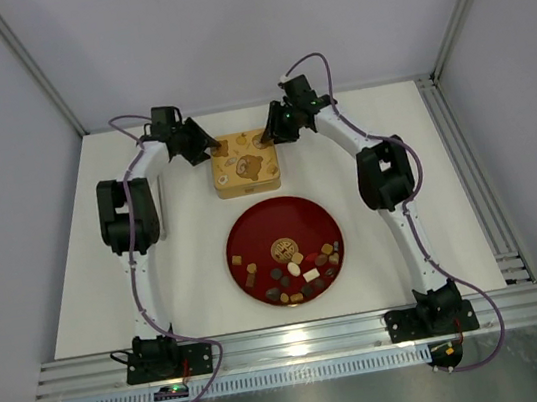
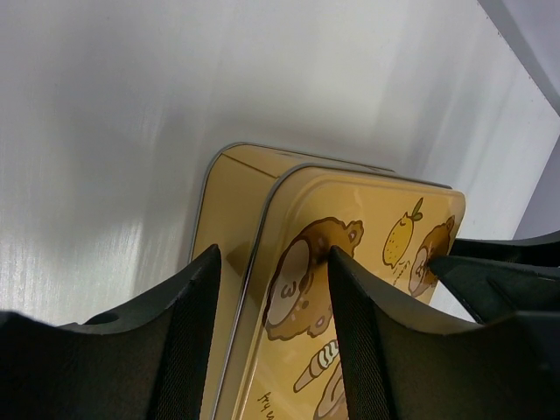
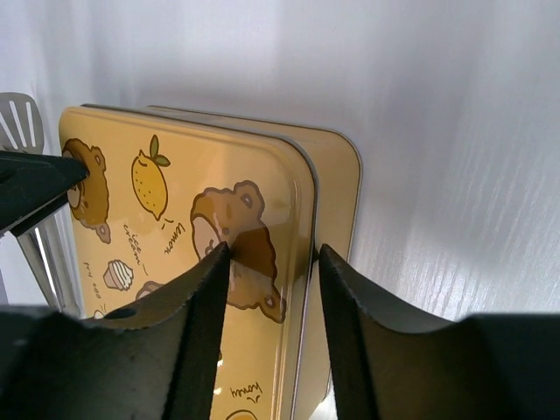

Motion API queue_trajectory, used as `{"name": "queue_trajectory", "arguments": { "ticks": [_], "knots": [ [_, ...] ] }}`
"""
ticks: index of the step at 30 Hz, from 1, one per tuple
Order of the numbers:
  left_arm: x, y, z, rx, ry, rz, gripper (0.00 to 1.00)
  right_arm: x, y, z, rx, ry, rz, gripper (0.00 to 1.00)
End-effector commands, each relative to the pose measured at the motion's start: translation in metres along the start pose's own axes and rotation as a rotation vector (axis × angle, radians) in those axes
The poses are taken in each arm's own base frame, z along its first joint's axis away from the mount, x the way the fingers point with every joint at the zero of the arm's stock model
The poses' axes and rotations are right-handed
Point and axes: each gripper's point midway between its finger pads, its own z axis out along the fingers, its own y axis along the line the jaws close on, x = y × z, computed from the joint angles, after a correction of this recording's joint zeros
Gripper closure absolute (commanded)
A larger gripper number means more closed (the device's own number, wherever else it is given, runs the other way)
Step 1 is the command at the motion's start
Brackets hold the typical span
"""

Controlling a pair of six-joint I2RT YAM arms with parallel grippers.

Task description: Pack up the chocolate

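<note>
Left jaws: open, set over the left edge of the gold tin (image 1: 244,162). In the left wrist view the rim of the bear-printed lid (image 2: 367,262) runs up between the two fingers (image 2: 188,332), one outside the tin wall, one over the lid face. Contact with the rim cannot be told.

Right jaws: open, straddling the opposite edge of the lid (image 3: 175,201) in the same way, the rim lying closer to the outer finger (image 3: 359,341). The lid sits squarely on the tin body beneath it.

The tin lies directly between the two pairs of jaws.

The chocolate (image 1: 299,272): loose pieces in dark, caramel and cream tones on the red plate (image 1: 252,226), well apart from both jaws, on the arm-base side of the tin. Plate and tin rest on the white bench (image 1: 188,274).
</note>
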Motion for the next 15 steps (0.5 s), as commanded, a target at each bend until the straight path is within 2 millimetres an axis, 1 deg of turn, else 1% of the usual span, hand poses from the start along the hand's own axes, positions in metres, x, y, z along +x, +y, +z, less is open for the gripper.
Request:
{"name": "queue_trajectory", "arguments": {
  "ticks": [1,4,8,10,11,12,13,15],
  "knots": [
    [0.027,0.043,0.01,-0.15,0.079,0.007,0.49,0.019,-0.029,0.004,0.109,0.03,0.001,0.57],
    [0.027,0.039,0.005,-0.146,0.076,0.011,0.49,0.014,-0.029,-0.004,0.121,0.014,-0.001,0.64],
    [0.03,0.04,0.0,-0.153,0.077,0.011,0.49,0.01,-0.023,-0.01,0.106,0.006,-0.007,0.64],
    [0.029,0.038,-0.002,-0.15,0.076,0.02,0.49,0.007,-0.018,-0.016,0.092,-0.005,-0.016,0.54],
    [0.027,0.037,-0.005,-0.15,0.069,0.033,0.47,0.006,-0.016,-0.018,0.087,-0.01,-0.021,0.5],
    [0.025,0.036,-0.006,-0.149,0.064,0.038,0.46,0.009,-0.018,-0.018,0.087,-0.007,-0.024,0.48],
    [0.023,0.034,-0.009,-0.149,0.057,0.044,0.45,0.002,-0.012,-0.025,0.075,-0.03,-0.034,0.44],
    [0.016,0.029,-0.015,-0.135,0.038,0.057,0.44,-0.002,-0.01,-0.03,0.07,-0.042,-0.039,0.44]
  ]
}}
